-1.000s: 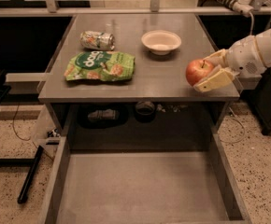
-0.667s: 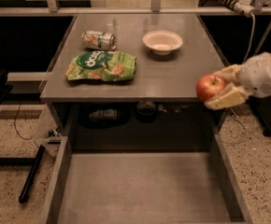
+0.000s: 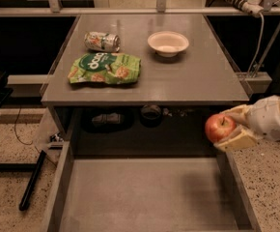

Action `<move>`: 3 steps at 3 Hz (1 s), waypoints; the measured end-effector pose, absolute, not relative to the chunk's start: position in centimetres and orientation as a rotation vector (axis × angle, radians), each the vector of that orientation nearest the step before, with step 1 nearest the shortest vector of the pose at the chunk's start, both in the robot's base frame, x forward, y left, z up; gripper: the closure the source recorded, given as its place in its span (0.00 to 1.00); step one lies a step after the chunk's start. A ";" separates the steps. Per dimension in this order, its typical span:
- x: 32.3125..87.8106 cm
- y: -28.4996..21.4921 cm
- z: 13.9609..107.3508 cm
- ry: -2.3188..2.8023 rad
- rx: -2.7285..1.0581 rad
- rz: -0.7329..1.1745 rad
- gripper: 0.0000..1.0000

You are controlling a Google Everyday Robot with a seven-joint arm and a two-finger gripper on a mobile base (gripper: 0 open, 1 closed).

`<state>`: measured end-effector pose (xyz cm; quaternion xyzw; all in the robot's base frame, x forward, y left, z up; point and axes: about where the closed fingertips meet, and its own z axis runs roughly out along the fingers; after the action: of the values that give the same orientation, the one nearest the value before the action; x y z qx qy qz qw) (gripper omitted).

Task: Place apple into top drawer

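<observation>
Currently: one apple held below the table's front right corner

I count one apple (image 3: pixel 219 127), one gripper (image 3: pixel 221 130) and one open top drawer (image 3: pixel 149 192). On the table (image 3: pixel 188 79) itself I count three things: one white bowl (image 3: pixel 168 43) toward its far edge, one crushed can (image 3: pixel 102 41) at its far left, and one green snack bag (image 3: pixel 105 68) lying flat just nearer than the can.

The gripper reaches in from the right of my view and sits off the table's front right corner, lower than the tabletop. Its two pale fingers (image 3: pixel 239 140) are clamped on the apple: one lies against the far side of the fruit, the other against its near side. The apple sits between them, its red side bulging out toward the left and its stem pointing up and to the right.

The top drawer is pulled out from under the table's front edge, and the apple hangs above its right-hand wall, touching neither the drawer nor the table.
</observation>
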<state>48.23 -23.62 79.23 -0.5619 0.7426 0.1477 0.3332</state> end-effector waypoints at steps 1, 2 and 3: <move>45.2 -21.6 75.3 1.964 -1.516 0.453 1.00; 45.2 -21.6 75.3 1.964 -1.516 0.454 1.00; 44.8 -18.5 72.4 1.949 -1.546 0.524 1.00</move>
<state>44.82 -18.53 72.45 -0.5810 0.7324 0.1970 0.2954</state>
